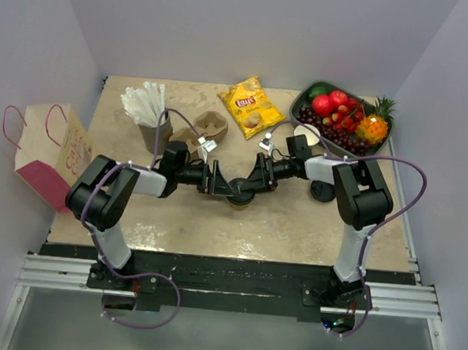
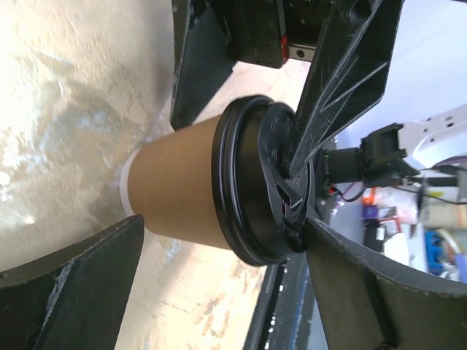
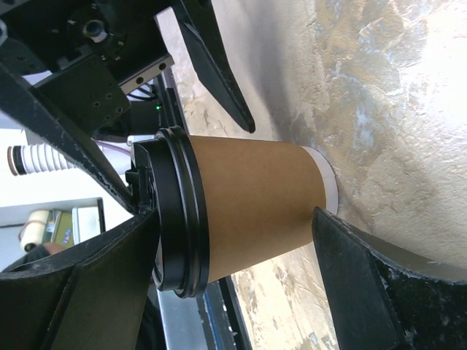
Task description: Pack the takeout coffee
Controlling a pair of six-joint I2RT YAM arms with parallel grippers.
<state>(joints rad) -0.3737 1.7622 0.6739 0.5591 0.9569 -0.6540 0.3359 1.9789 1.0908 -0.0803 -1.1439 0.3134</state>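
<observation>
1. Coffee [image 1: 240, 197] with its lid [image 2: 255, 189] on stands upright near the middle of the table [image 1: 295, 224], slightly toward 6 o'clock.
2. Left gripper [image 1: 220, 180], at the coffee's 9 o'clock, has fingers spread apart and holds nothing.
3. Right gripper [image 1: 258, 175], at 3 o'clock, is spread too; one fingertip rests on the lid.
4. Best move, I judge: one gripper closes gently on the paper side below the lid rim, then carries the coffee level toward the paper bag [image 1: 53, 157] at 9 o'clock.
</observation>
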